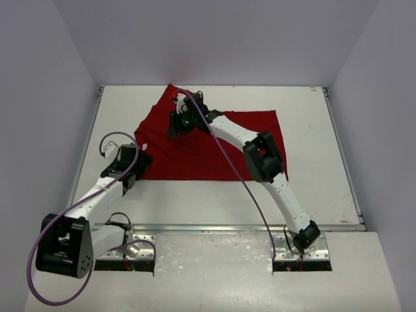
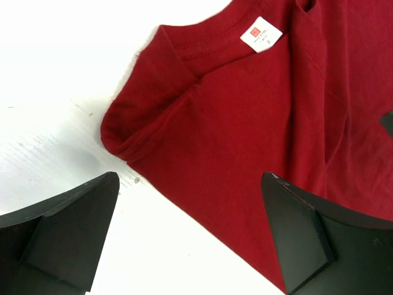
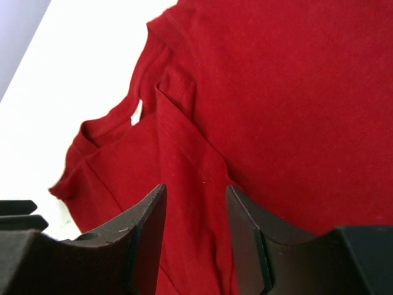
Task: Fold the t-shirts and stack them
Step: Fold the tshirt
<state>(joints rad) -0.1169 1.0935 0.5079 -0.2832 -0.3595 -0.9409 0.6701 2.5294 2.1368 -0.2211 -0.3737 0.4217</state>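
Note:
The deep-red t-shirt (image 1: 214, 146) lies spread on the white table, with its left part bunched and folded over. In the left wrist view its collar end (image 2: 184, 67) with a white label (image 2: 261, 34) lies just ahead of the jaws. My left gripper (image 1: 143, 157) is open wide at the shirt's left edge, and in its wrist view (image 2: 189, 181) it is over the cloth edge and bare table. My right gripper (image 1: 174, 129) reaches over the shirt's upper left. In its wrist view (image 3: 195, 190) its jaws are partly open astride a raised fold of the shirt (image 3: 184, 153).
The white table (image 1: 312, 162) is walled in grey at the back and both sides. A metal rail (image 1: 227, 227) runs along its near edge. A purple cable (image 1: 39, 247) loops beside the left arm base.

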